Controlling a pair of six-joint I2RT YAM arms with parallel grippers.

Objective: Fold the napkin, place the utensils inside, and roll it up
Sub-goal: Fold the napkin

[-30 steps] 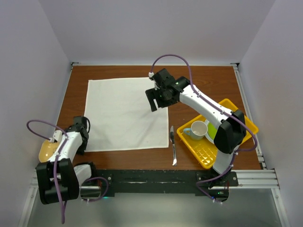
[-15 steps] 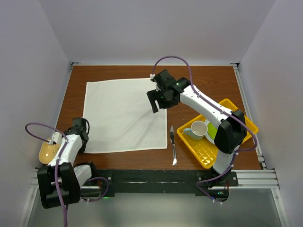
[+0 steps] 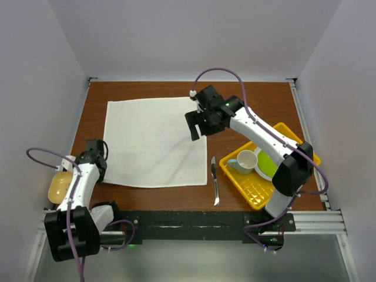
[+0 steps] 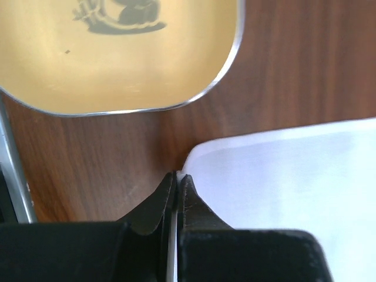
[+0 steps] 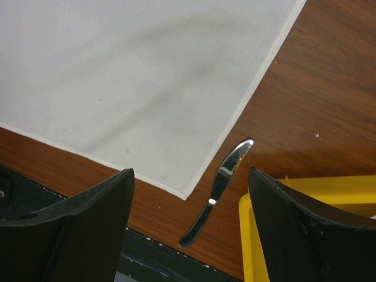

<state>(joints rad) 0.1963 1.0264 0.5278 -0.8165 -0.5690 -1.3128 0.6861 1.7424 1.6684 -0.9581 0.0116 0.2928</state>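
Observation:
The white napkin (image 3: 155, 141) lies spread flat on the brown table, and its near-left corner (image 4: 194, 158) reaches my left gripper's tips. My left gripper (image 3: 101, 175) (image 4: 177, 176) is shut on that corner, with a thin white edge of cloth pinched between the jaws. Right of the napkin's near-right corner lies the silver knife (image 3: 215, 179) (image 5: 220, 188), untouched on the wood. My right gripper (image 3: 197, 126) (image 5: 191, 173) hangs open above the napkin's right edge with nothing between its fingers. From that wrist I see the napkin (image 5: 135, 76) from above.
A yellow tray (image 3: 252, 197) (image 5: 252, 235) stands at the near right, holding a white cup (image 3: 247, 160) and a green plate (image 3: 269, 164). A yellow bowl (image 3: 59, 187) (image 4: 117, 53) sits just left of my left gripper. Walls enclose the table's left, back and right.
My left gripper has shut on the napkin's near-left corner and moved slightly up and away. The napkin's left side shifted a little. My right gripper drifted slightly right.

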